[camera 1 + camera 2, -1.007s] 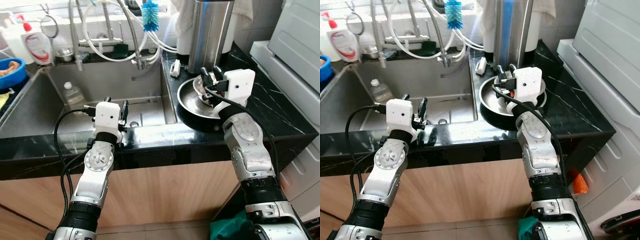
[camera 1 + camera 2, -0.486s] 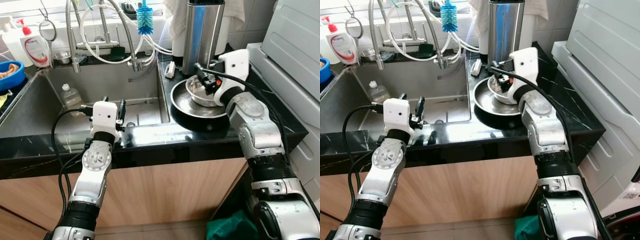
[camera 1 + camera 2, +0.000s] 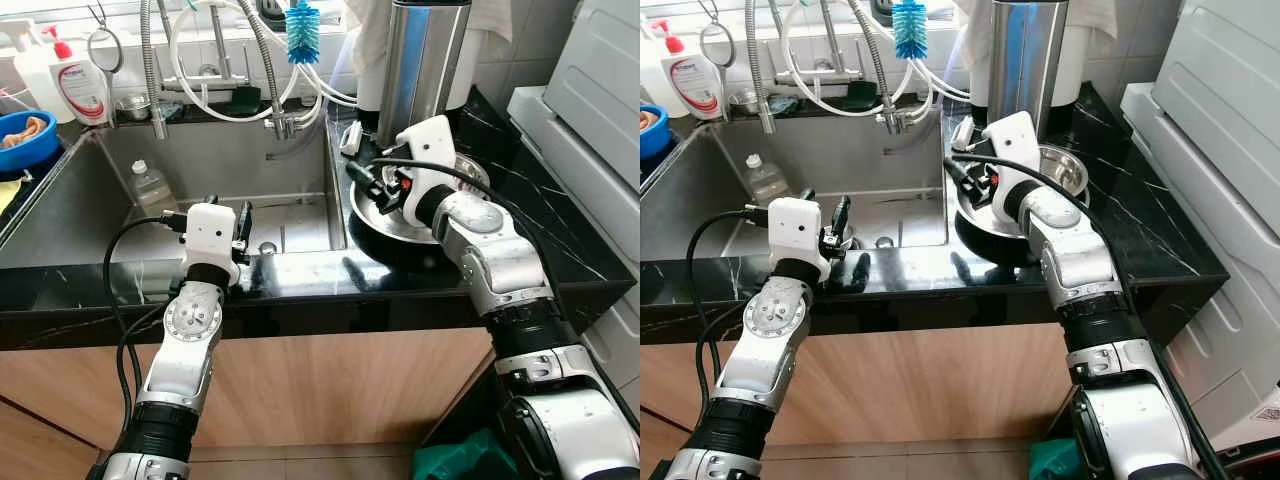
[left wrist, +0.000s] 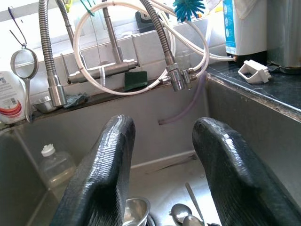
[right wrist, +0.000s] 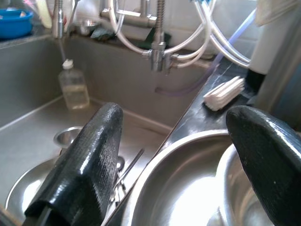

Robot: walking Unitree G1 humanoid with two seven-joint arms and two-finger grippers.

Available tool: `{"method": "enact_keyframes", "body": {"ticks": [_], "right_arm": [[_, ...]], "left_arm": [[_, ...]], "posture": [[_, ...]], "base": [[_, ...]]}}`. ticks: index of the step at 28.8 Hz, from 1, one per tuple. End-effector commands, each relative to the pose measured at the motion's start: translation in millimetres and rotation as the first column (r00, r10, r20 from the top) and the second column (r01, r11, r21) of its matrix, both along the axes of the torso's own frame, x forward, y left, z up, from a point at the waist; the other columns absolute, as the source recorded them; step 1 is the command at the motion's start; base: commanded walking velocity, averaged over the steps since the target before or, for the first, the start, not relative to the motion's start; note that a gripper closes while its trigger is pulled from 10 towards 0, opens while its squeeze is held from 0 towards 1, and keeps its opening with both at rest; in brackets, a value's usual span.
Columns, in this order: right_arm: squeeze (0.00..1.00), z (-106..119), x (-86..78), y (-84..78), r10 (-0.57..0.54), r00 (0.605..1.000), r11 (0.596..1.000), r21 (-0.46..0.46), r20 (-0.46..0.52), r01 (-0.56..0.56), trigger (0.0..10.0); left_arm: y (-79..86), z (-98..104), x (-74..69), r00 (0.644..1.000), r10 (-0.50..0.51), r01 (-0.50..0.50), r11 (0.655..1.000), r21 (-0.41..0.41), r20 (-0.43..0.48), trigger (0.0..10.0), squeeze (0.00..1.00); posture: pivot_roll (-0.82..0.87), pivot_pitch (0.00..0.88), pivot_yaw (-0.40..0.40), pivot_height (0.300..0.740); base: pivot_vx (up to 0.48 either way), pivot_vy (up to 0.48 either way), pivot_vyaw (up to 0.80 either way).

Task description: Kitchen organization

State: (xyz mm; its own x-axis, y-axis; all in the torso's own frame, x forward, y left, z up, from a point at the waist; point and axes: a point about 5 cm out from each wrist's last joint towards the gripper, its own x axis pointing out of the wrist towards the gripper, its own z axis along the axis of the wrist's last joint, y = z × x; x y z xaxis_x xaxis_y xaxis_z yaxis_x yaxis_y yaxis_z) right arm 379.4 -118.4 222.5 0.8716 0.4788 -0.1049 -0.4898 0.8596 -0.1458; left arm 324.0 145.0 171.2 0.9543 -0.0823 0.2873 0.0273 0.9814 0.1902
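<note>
A wide steel pan sits on the black counter just right of the sink. A smaller steel bowl lies in the pan's far right side. My right gripper hovers over the pan's sink-side rim, pointing toward the sink. It is open, and its fingers hold nothing. My left gripper is open above the sink's front edge, its fingers aimed at the tap wall. Steel bowls and spoons lie on the sink floor.
A clear plastic bottle stands in the sink's back left. Faucet hoses and a blue bottle brush hang behind. A tall steel canister stands behind the pan. A white appliance is on the right.
My right gripper has swung left, from over the small bowl to the pan's sink-side rim. The head view has shifted a little. The left arm has stayed put.
</note>
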Motion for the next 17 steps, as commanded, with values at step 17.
{"method": "enact_keyframes", "body": {"ticks": [17], "right_arm": [[0.00, -12.0, -2.4, -5.9, -0.073, 0.997, 0.971, -0.231, -0.036, 0.063, 10.0]], "left_arm": [[-2.9, -1.4, 0.0, 1.000, -0.027, 0.027, 1.000, 0.007, -0.015, 10.0, 0.00]], "posture": [[-0.18, 0.000, 0.083, 0.740]], "base": [[0.000, 0.000, 0.00]]}}
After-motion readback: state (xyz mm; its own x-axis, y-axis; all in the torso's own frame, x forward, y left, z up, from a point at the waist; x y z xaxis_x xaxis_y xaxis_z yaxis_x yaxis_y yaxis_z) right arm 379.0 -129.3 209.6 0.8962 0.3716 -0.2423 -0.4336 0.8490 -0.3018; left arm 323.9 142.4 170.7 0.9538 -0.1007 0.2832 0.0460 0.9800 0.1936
